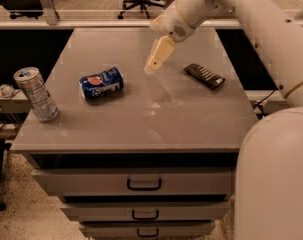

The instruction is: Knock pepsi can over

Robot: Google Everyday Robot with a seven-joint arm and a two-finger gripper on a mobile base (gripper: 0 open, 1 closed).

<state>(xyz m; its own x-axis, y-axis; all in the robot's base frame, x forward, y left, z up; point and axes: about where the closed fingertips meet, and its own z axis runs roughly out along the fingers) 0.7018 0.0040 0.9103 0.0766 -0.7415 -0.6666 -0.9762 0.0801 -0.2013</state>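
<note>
i judge the job done: pepsi can (101, 83) lies toppled; tool (151, 68) (open, empty) hangs at its three o'clock.

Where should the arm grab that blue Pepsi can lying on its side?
Probably around the middle of the pepsi can, coming straight down from above and closing across its narrow width: it lies on its side, ends pointing roughly left and right, so both round flanks are exposed. The gripper hangs to its right, apart from it.
</note>
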